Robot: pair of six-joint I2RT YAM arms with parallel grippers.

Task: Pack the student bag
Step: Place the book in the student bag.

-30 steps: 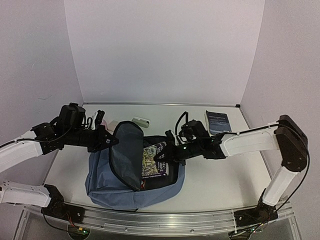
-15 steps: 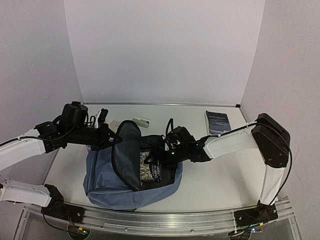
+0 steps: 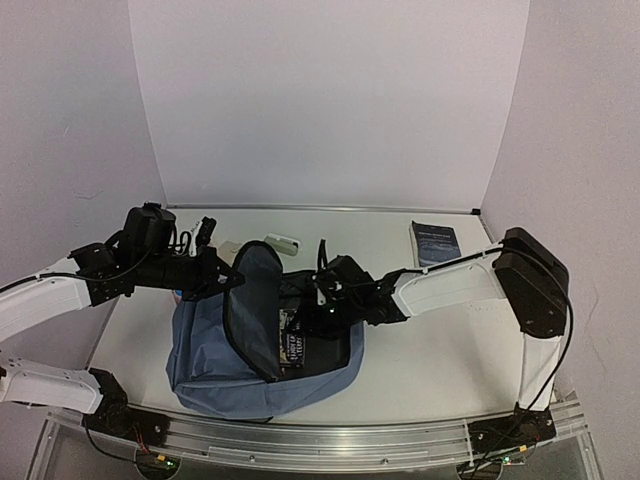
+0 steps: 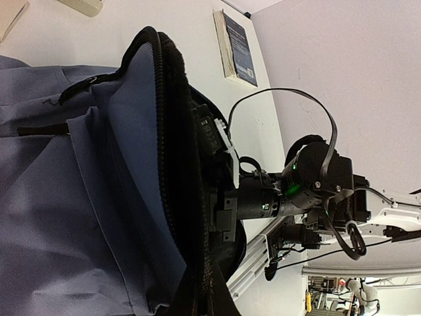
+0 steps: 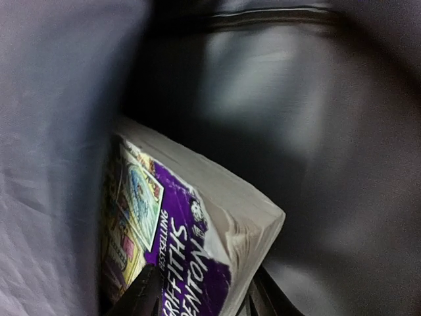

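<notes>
Classroom packing trial: the bag (image 3: 215,375) lies on the desk (image 3: 440,350), left of centre, its mouth turned toward the right arm. Its flap (image 3: 255,300) is held upright by the left jaws, which are closed tight on the zip rim. The right jaws are reached into the opening, and a purple book (image 5: 197,243) is seen between their fingers (image 5: 141,294). They are set partly apart either side of its lower end, but whether the book is pinched or merely straddled cannot be told. The step in hand is judged to be the seating of this book against the dark lining. It is best done with the flap lifted high, the book pushed flat and deep, and the jaws drawn out straight so that nothing is dragged back. A second book (image 3: 435,243) is seen at the desk's far right, well apart.
</notes>
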